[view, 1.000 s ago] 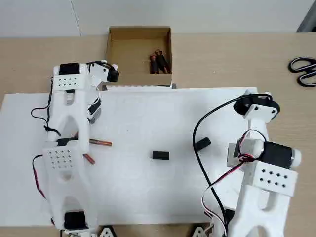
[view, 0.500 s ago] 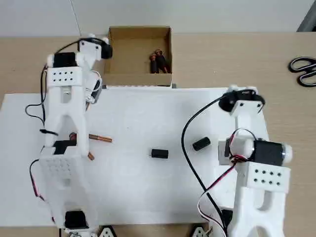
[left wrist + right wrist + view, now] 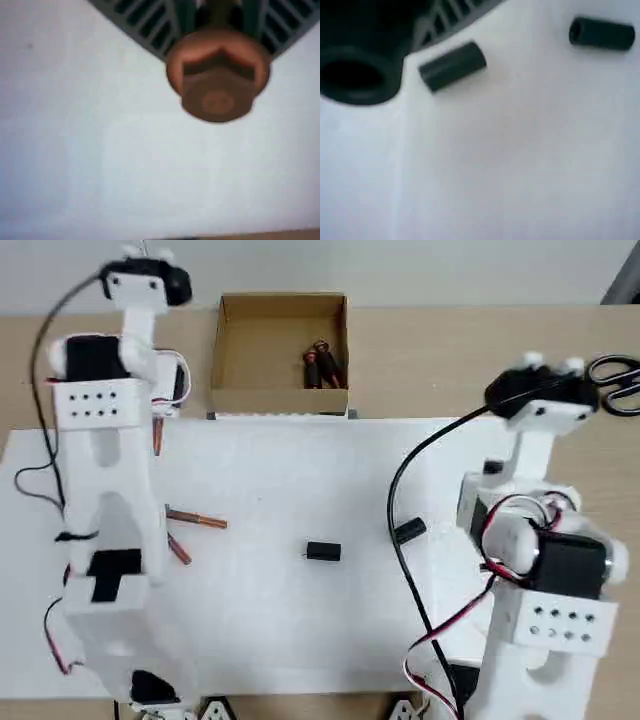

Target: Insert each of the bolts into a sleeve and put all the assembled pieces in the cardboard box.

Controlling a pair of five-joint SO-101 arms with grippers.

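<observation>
While the left arm [image 3: 100, 490] is standing stretched up the left side of the high view, with its camera end jutting past the far table edge at the upper left, its gripper [image 3: 218, 17] is closing tight on a copper bolt [image 3: 217, 82]. In the left wrist view the bolt is hanging from the jaws with its hexagonal head facing the camera. In the high view its shank is showing beside the arm, over the upper left corner of the white mat [image 3: 300, 480].

The right arm [image 3: 545, 570] is rising along the right side of the frame, elbow low and wrist angled toward the upper right. Its gripper [image 3: 488, 478] is hanging over the mat's right edge and holding a black sleeve [image 3: 355, 75], whose open bore is facing the camera in the right wrist view.

Two loose sleeves are lying apart on the mat, one [image 3: 323, 551] at the centre and one [image 3: 409, 531] to its right. Two loose bolts are lying at the middle left, one just above the other [image 3: 178, 548].

The cardboard box [image 3: 255, 350] is sitting at the upper centre, with assembled pieces [image 3: 322, 366] lying in its right part. Scissors [image 3: 615, 370] are lying on the table [image 3: 430, 360] at the upper right edge.
</observation>
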